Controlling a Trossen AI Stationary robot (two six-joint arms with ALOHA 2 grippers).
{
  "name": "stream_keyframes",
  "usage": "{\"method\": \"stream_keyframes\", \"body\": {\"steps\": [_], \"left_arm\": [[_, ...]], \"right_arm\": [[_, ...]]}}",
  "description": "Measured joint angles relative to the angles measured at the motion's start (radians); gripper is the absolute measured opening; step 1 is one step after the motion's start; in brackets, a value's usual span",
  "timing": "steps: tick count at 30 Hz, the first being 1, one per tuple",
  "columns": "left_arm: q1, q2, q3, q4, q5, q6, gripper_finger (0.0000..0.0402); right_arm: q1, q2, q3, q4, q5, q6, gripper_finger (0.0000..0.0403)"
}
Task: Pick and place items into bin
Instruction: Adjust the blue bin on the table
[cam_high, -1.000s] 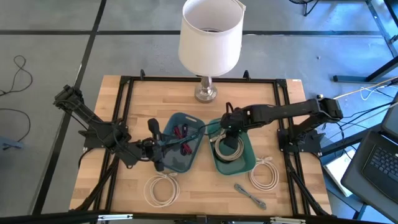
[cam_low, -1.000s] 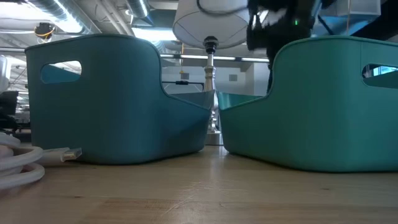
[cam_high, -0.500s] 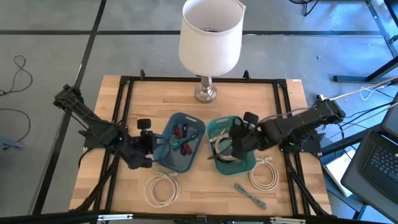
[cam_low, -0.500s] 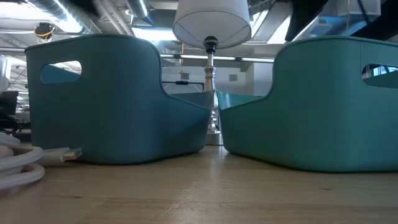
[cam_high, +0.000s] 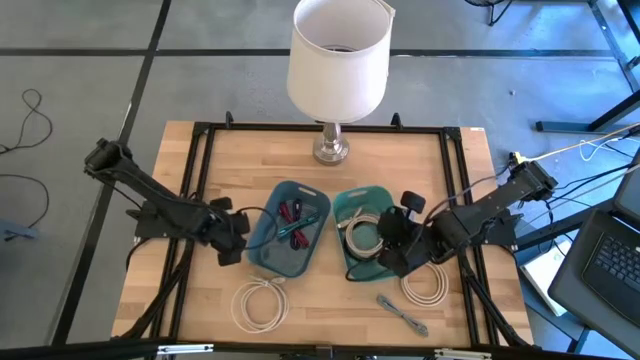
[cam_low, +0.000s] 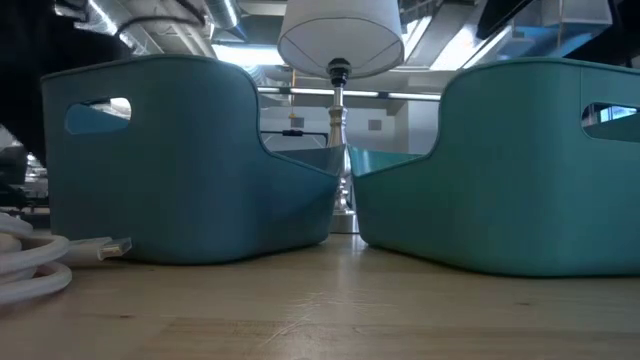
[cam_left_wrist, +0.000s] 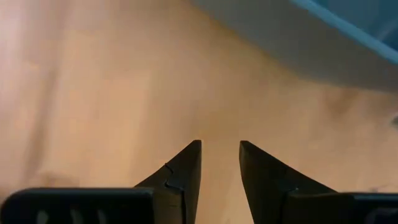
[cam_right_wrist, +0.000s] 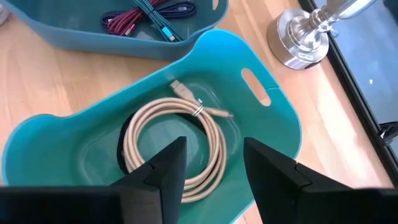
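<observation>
A light wooden table with a black metal frame is holding two plastic bins side by side at its centre. The blue-grey bin on the left is holding small red, purple and teal strap-like pieces. The teal-green bin on the right is holding a coiled white cable lying over a thin black cable loop.

The left gripper is hovering over bare wood just beside the left wall of the blue-grey bin; its two dark fingers are standing slightly apart with nothing between them. The right gripper is hovering over the near right rim of the teal-green bin, its fingers spread apart and empty above the coiled cable.

Two more coiled white cables are lying on the table: one near the front edge, left of centre, and one just right of the teal-green bin. A small grey strap-like piece is lying between them at the front. A white-shaded lamp on a silver base is standing at the far edge.
</observation>
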Motion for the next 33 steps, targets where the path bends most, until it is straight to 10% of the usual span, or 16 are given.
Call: {"method": "stream_keyframes", "body": {"steps": [30,33], "left_arm": [[0.118,0.125,-0.054,0.657,0.17,0.308,0.0102],[0.135,0.129,-0.026,0.531,0.175,0.315,0.0102]], "right_arm": [[0.0,0.0,0.0,-0.024,0.009,0.022,0.0163],[0.0,0.0,0.0,-0.093,0.042,0.052,0.0163]]}}
